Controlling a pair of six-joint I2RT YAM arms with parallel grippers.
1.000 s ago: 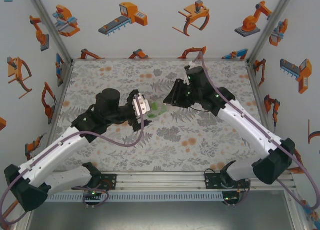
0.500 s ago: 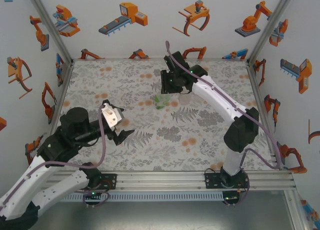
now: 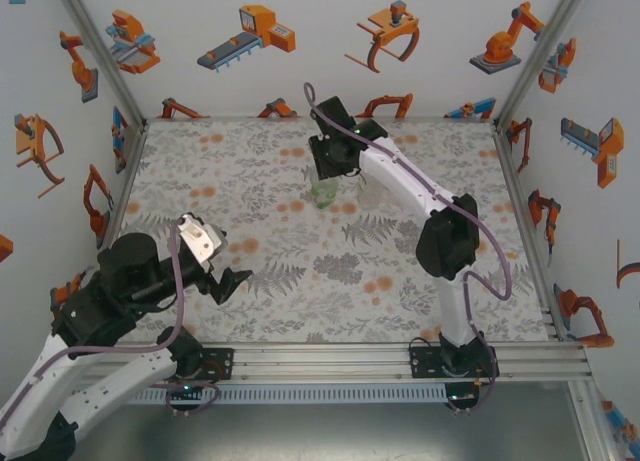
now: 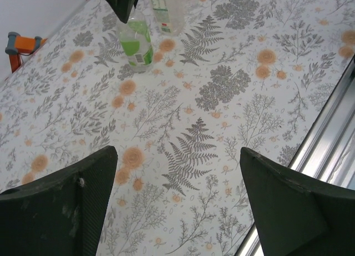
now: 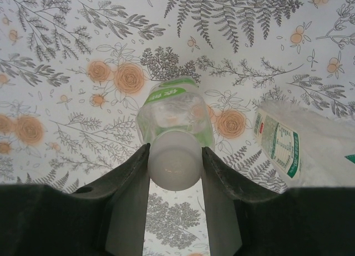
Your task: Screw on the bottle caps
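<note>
White round plastic cap point(image 5: 174, 167), pinched by right gripper point(image 5: 175, 156), tops green-tinted plastic bottle point(image 5: 176, 109) at twelve o'clock, tightening pending; left gripper point(image 4: 176, 153) wide, empty.

Two bottles (green bottle point(image 5: 166, 109), clear bottle point(image 5: 288, 145)), one cap point(image 5: 174, 166).

Floral table point(image 3: 250, 171), green-tinted bottle point(image 4: 137, 45) and labelled clear bottle point(image 4: 166, 14) upright, side by side.
</note>
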